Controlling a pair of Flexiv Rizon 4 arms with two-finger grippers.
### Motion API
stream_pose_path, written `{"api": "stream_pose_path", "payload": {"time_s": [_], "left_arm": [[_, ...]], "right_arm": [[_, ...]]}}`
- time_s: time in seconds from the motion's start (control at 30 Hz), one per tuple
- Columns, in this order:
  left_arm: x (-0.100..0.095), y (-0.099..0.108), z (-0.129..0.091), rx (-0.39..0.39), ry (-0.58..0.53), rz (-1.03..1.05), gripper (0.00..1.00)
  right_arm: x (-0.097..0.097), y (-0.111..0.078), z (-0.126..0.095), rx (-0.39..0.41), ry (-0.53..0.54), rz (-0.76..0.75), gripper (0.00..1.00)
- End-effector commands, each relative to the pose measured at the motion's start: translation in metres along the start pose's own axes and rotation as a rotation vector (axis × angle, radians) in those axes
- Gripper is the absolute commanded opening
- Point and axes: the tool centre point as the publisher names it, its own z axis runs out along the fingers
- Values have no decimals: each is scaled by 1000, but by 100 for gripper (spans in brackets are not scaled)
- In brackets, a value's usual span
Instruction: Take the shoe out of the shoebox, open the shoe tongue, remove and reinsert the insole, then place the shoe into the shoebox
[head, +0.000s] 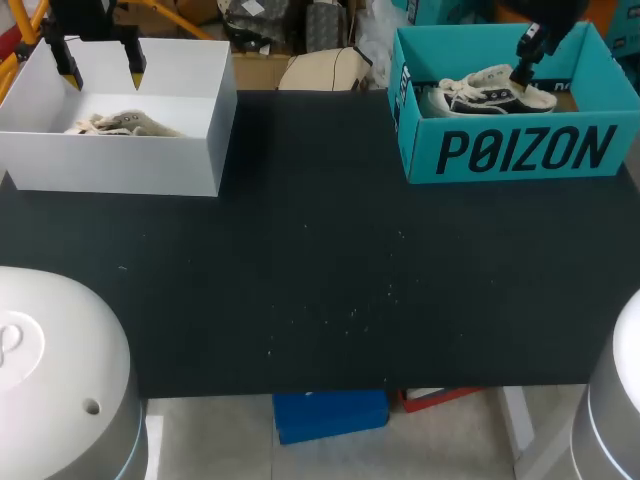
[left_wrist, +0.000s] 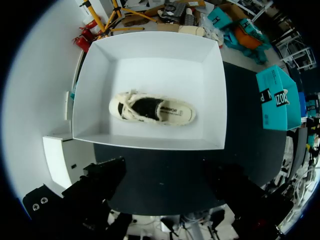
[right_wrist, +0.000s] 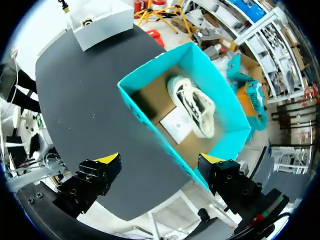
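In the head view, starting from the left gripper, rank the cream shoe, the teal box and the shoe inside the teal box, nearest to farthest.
1. Cream shoe, in the white box just under the left gripper.
2. Teal box, far right; its left wall comes first.
3. Dark-and-white shoe, inside that box, beyond the wall.

Left box (head: 120, 165) at the counter's (head: 320, 300) back left, shoe (head: 125, 125) in it, right box (head: 520, 150) at back right, second shoe (head: 490, 90) in it
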Motion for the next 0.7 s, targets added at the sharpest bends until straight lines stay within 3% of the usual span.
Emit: {"api": "stream_pose_path", "payload": {"time_s": [0.03, 0.07, 0.1, 0.27, 0.7], "left_arm": [[0, 0, 0, -1, -2, -1, 100], [0, 0, 0, -1, -2, -1, 100], [0, 0, 0, -1, -2, -1, 100], [0, 0, 0, -1, -2, -1, 100], [0, 0, 0, -1, -2, -1, 100]], "right_arm": [[4, -7, 1, -116, -66, -381, 100], [0, -7, 2, -138, -112, -398, 100], [-4, -6, 4, -182, -90, -408, 100], [-27, 3, 14, -176, -48, -562, 100], [-80, 26, 35, -122, 61, -746, 100]]}}
